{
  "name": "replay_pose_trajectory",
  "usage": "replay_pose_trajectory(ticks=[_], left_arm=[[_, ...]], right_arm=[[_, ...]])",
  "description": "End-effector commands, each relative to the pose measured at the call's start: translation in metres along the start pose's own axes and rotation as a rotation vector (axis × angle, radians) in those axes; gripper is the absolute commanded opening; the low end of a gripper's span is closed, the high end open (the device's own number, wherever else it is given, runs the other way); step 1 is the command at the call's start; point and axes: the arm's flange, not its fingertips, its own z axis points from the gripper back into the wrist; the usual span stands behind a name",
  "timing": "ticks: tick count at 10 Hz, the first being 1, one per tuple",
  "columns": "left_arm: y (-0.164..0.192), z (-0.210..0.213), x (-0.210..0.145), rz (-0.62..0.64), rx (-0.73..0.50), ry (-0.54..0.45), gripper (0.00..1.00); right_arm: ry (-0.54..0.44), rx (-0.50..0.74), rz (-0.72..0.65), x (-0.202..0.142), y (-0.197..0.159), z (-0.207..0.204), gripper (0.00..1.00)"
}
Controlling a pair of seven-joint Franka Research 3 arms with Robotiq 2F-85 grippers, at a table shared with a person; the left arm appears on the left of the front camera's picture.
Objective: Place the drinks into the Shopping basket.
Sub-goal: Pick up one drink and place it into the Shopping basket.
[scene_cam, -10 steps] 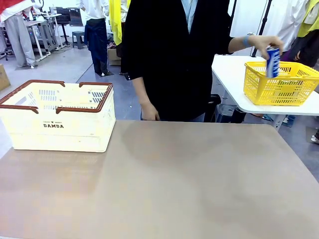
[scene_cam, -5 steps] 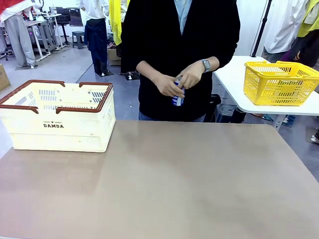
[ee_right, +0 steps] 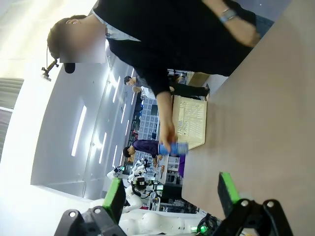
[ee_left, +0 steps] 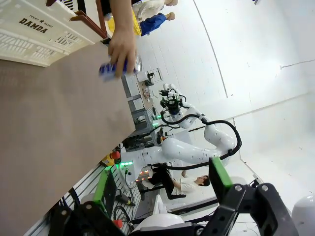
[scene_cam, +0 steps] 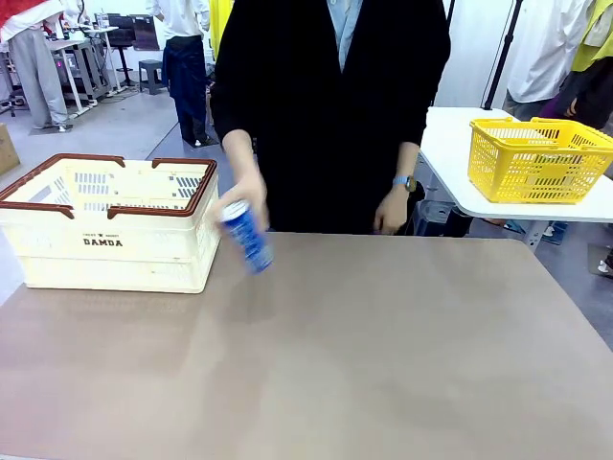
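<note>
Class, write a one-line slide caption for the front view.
A person's hand holds a tilted blue can beside the cream Shopping basket at the table's far edge.

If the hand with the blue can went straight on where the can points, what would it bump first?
Probably the table, just beside the basket: the hand holds the can tilted, bottom toward it. Depth is unclear.

Tan table: cream Shopping basket with brown rim stands at far left; white side table, far right, carries yellow mesh basket.
</note>
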Motion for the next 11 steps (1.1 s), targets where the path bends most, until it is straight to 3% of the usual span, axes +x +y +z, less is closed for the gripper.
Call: replay_pose_trajectory(ticks=[1,9,10,11], left_arm=[[0.0,0.002,-0.004,-0.018,-0.011,0.011,1.0],[0.0,0.0,0.0,-0.001,0.0,0.0,1.0],[-0.01,-0.001,0.004,0.032,0.097,-0.035,1.0],[-0.026,-0.016,0.013,0.031,0.106,0.037,1.0]], right_arm=[[-0.009,0.016,-0.004,0.003,0.006,-0.001,1.0],[-0.009,0.016,-0.004,0.003,0.006,-0.001,1.0],[-0.009,0.016,-0.004,0.003,0.006,-0.001,1.0],[-0.009,0.016,-0.004,0.003,0.006,-0.001,1.0]])
